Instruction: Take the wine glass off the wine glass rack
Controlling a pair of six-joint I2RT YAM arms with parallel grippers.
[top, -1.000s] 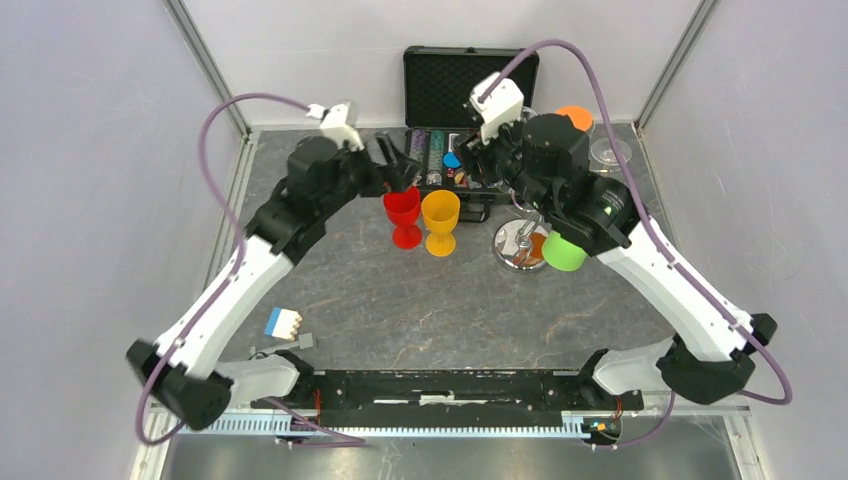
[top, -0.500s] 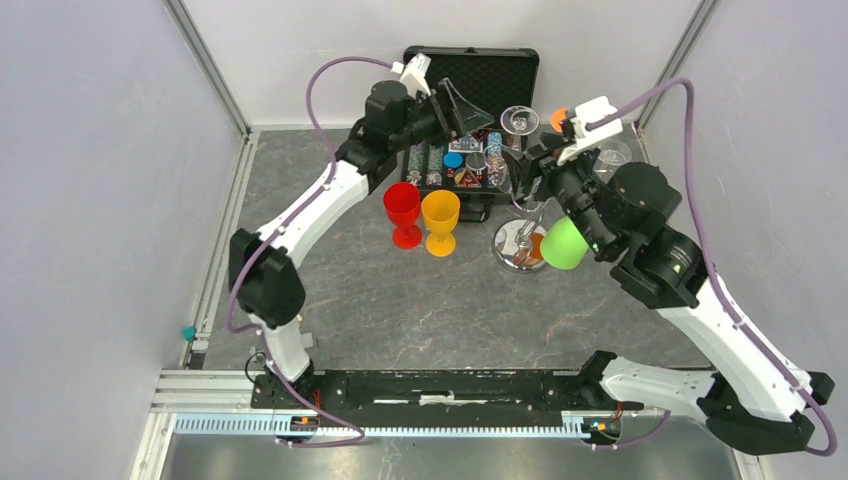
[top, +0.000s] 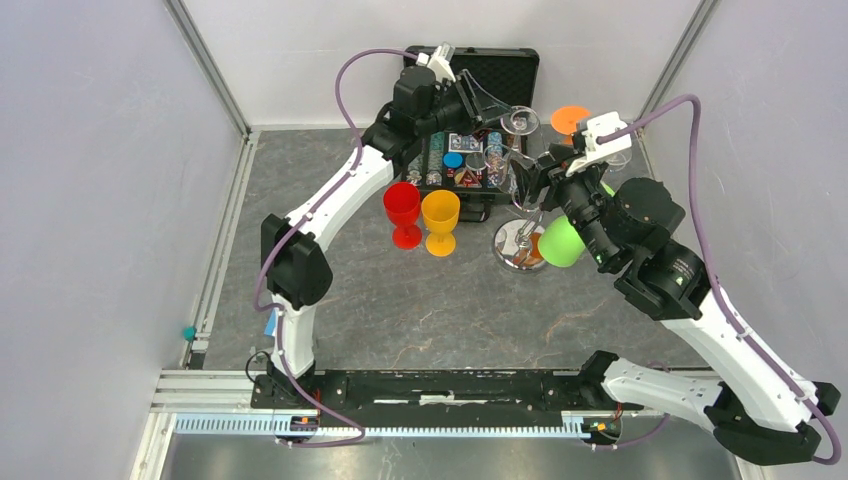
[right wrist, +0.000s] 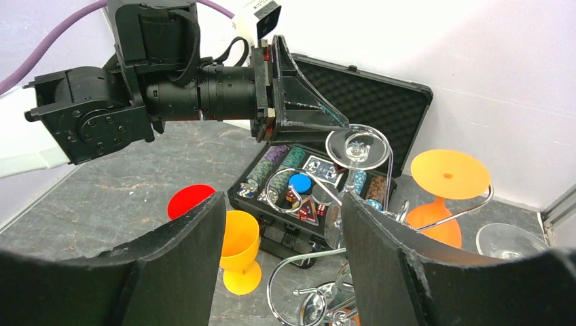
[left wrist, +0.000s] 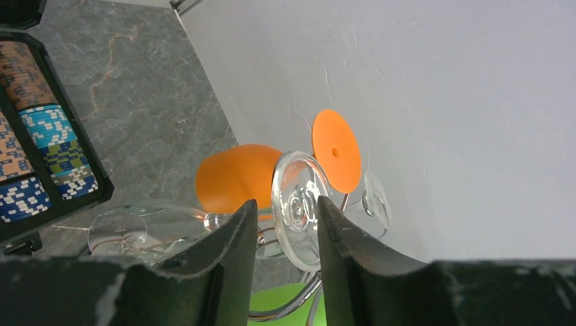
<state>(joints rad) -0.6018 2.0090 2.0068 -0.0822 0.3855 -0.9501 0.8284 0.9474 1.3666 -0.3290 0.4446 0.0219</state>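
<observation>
A grey stone table (top: 380,300) is sitting between pale walls. The left gripper (top: 502,110) is reaching farther right than a half-second ago, meeting the clear wine glass (top: 519,121) hanging on the wine glass rack (top: 518,247) at upper centre. Only the left wrist view is showing its fingers (left wrist: 231,258) flanking the glass foot; I cannot tell whether they are pinching it. Further right, the right gripper (top: 533,178) is hovering spread wide, holding nothing.

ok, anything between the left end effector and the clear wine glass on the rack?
Nothing visible. The left end effector has its open fingers on either side of the foot of the clear wine glass, which hangs upside down on the wine glass rack. The orange glass is beyond it, not between.
</observation>
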